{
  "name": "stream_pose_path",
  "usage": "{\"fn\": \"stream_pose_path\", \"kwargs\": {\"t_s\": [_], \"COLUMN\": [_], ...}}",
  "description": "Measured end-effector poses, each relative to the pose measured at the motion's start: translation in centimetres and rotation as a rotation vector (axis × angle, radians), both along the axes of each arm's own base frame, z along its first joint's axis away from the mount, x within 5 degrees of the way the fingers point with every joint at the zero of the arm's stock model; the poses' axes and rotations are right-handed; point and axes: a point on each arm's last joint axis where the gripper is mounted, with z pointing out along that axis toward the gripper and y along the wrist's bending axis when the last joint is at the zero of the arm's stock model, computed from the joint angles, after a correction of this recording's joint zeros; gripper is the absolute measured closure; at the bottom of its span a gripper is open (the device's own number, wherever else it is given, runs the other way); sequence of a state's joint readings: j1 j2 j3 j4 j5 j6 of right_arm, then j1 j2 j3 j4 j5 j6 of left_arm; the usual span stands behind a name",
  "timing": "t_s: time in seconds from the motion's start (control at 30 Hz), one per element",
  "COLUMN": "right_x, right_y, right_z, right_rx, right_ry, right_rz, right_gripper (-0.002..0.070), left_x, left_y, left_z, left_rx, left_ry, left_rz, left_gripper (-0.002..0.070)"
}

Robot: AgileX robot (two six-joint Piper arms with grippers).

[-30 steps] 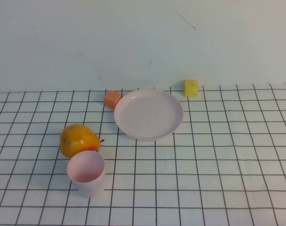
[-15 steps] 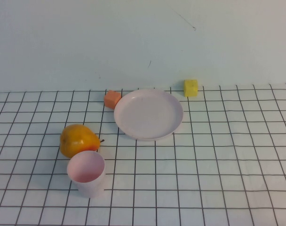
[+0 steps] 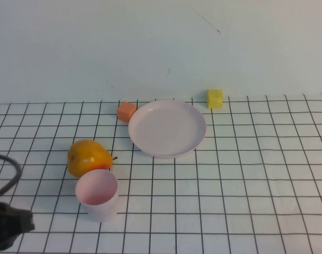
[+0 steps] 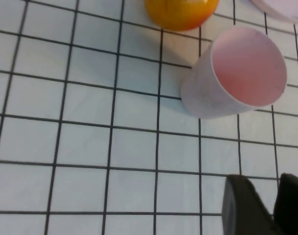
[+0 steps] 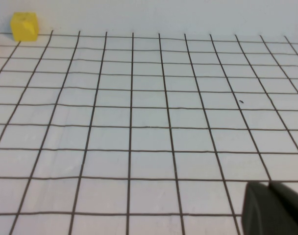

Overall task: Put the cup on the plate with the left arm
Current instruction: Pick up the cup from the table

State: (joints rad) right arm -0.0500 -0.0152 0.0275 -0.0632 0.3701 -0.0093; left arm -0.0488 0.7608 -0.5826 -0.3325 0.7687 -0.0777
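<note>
Since the frame a moment ago, a dark part of the left arm (image 3: 7, 222) with its looping black cable (image 3: 10, 172) has come into the near left corner of the high view; nothing else on the tabletop (image 3: 256, 185) has shifted. The left tool (image 4: 260, 208) shows in the left wrist view, as two black fingertips cut off by the picture's edge and standing a little apart, holding nothing, near the cup's base but clear of it.

The pear (image 3: 88, 157) lies just behind the cup (image 3: 98, 194) a small gap away from it. The cup stands upright and empty, open mouth up, on the near left of the grid cloth, well apart from the plate (image 3: 167, 128). The plate sits bare near the middle, farther back. A small orange block (image 3: 126, 111) rests just beside the plate's left rim, and a yellow cube (image 3: 215, 98) stands near its far right side, by the wall.

The right tool (image 5: 275, 208) appears only in its own wrist view, over bare grid; its dark tips look pressed together, empty, and mostly cut off.
</note>
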Motion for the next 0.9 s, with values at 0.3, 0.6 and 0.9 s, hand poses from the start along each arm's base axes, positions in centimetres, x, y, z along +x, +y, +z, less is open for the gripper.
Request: {"fn": "stream_pose_path", "kwargs": {"t_s": [0.3, 0.6, 0.9], "right_x": [0.0, 0.0, 0.0], "right_y": [0.0, 0.0, 0.0], "right_z": [0.0, 0.0, 0.0], "right_rx": [0.0, -0.001, -0.001], "right_ry": [0.0, 0.0, 0.0], "right_rz": [0.0, 0.0, 0.0], "right_gripper": [0.0678, 0.0678, 0.0678], "left_x": [8.4, 15.6, 18.4], "left_y": [-1.4, -4.8, -5.2], "left_z": [0.1, -2.9, -6.9], "left_rx": [-0.001, 0.068, 0.155], "left_ry": [0.085, 0.181, 0.325], "left_rz": [-0.172, -0.301, -0.298], "left_gripper": [0.021, 0.0187, 0.0259]}}
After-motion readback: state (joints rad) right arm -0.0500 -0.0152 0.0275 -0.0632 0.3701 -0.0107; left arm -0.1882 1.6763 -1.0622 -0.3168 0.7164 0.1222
